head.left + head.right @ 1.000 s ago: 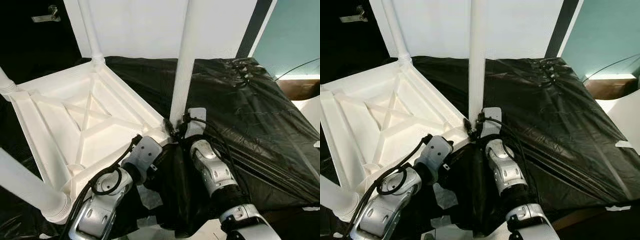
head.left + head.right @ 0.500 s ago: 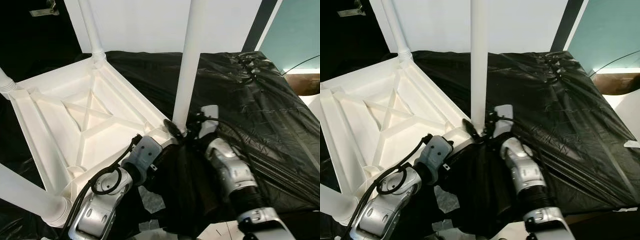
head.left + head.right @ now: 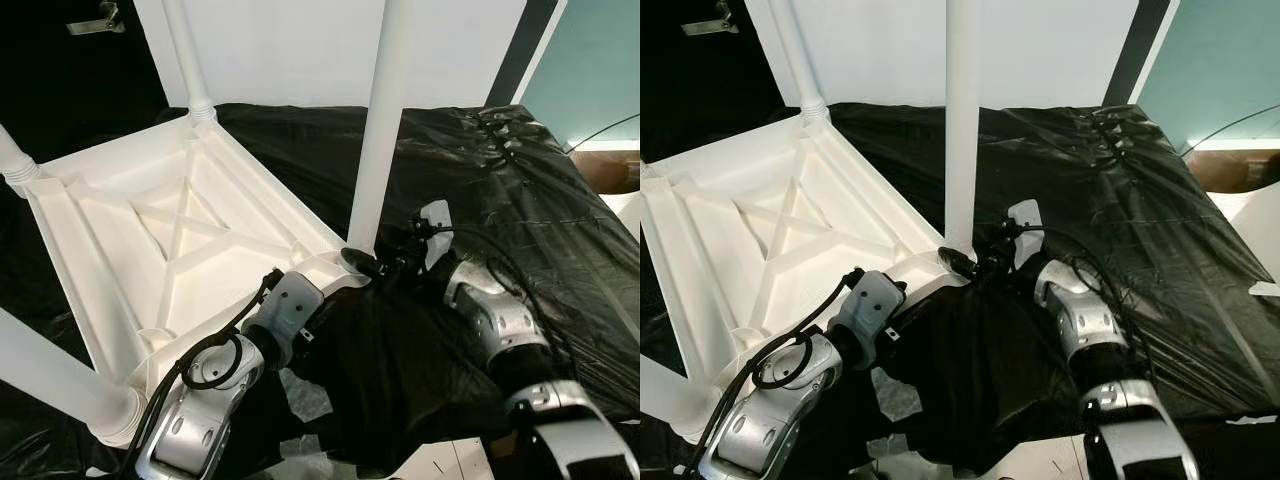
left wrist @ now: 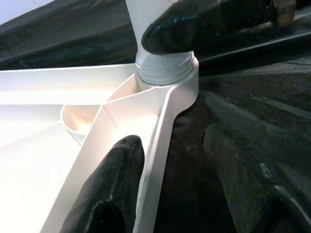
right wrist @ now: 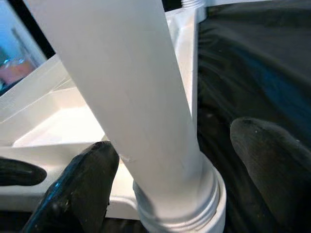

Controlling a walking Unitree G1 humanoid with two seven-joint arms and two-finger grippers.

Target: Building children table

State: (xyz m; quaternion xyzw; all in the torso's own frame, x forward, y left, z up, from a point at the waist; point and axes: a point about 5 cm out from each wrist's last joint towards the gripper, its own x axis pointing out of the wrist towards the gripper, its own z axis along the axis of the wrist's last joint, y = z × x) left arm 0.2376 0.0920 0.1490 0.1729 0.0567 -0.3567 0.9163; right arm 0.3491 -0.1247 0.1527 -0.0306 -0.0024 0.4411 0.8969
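Swung out to the robot's right, the right end effector (image 3: 975,264) now straddles, fingers spread, the upright white leg (image 3: 379,120) at the upturned table's (image 3: 150,240) near corner, while the left end effector (image 4: 167,189), also spread, brackets that corner's rim.

My head cameras look down on the upturned table (image 3: 180,230); both wrist cameras sit close, sharing its nearest leg (image 5: 146,111).

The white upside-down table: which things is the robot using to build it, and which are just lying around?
Part of the job:
white table
table leg at the near corner
right gripper, fingers either side of that leg's base
left gripper, straddling the table's rim

Just lying about:
black plastic sheet
white scraps
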